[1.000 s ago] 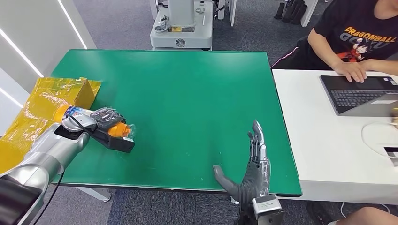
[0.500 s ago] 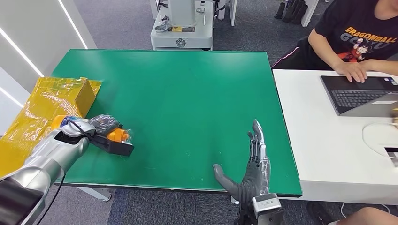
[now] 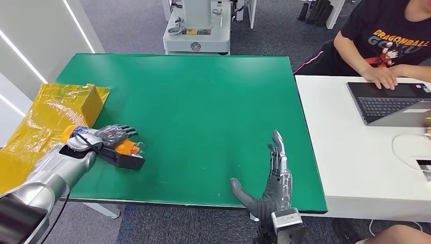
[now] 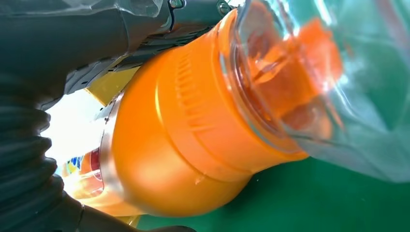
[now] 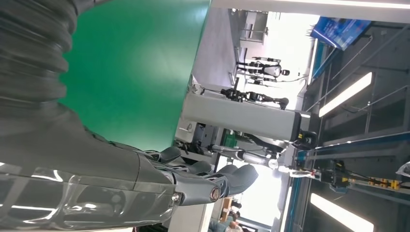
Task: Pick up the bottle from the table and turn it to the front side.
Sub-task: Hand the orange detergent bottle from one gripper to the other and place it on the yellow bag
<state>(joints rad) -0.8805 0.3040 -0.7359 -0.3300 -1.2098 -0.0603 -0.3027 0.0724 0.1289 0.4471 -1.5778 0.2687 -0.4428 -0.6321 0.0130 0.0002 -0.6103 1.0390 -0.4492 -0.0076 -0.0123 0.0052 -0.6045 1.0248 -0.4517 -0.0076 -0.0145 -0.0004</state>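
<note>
While your right hand (image 3: pixel 272 185) waits flat and spread at the near edge of the green table (image 3: pixel 203 101), holding nothing, your left hand (image 3: pixel 104 138) has let go of the bottle (image 3: pixel 96 140), its fingers open, low over the table's left side. From the left wrist you see it close: an orange body under clear plastic (image 4: pixel 193 135), the clear end pointing away from the palm. You should treat it as light and smooth; the wall looks thin and would likely dent or slip under an uneven squeeze, so keep any new grip around the firm orange middle, not on the clear end. The label end (image 3: pixel 76 133) lies back toward your wrist, so judge the turn from there. Just beyond the left hand sits a yellow bag (image 3: pixel 56 109) with a cardboard box (image 3: pixel 91 101) on it; give them room as you rotate. Well past your right hand, a person (image 3: pixel 386 35) works at a laptop (image 3: pixel 391 101) on the white table (image 3: pixel 350 162)
</note>
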